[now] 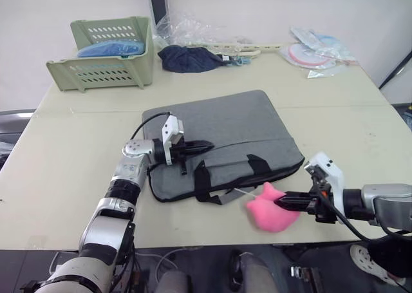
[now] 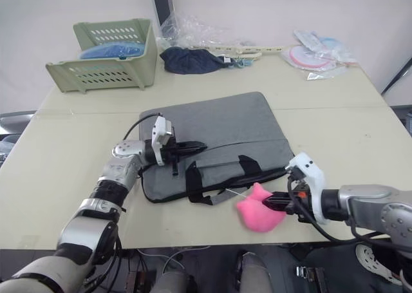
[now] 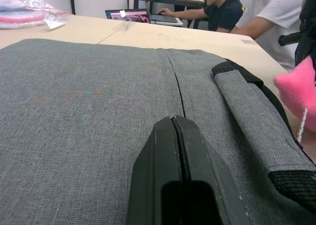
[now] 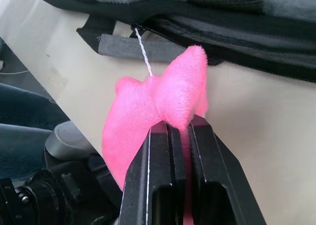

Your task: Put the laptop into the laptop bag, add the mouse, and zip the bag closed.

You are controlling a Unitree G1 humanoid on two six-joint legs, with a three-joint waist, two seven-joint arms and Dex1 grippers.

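The grey laptop bag (image 1: pixel 225 129) lies flat in the middle of the table, its two strap handles (image 1: pixel 201 177) towards the front edge. My left gripper (image 1: pixel 209 145) rests on the bag's left part, fingers (image 3: pixel 174 136) shut with nothing between them. My right gripper (image 1: pixel 278 204) is at the front right, shut on a fuzzy pink lump (image 4: pixel 143 111). A thin white string (image 4: pixel 143 52) runs from that lump to the bag's zipper edge. A laptop shows on the far table; the mouse is out of view.
A green basket (image 1: pixel 109 71) holding something blue stands at the back left. A dark navy cloth bundle (image 1: pixel 190 58) and clear plastic wrapping lie behind the bag, with packets (image 1: pixel 312 53) at the back right. People (image 3: pixel 222 10) sit at another table beyond.
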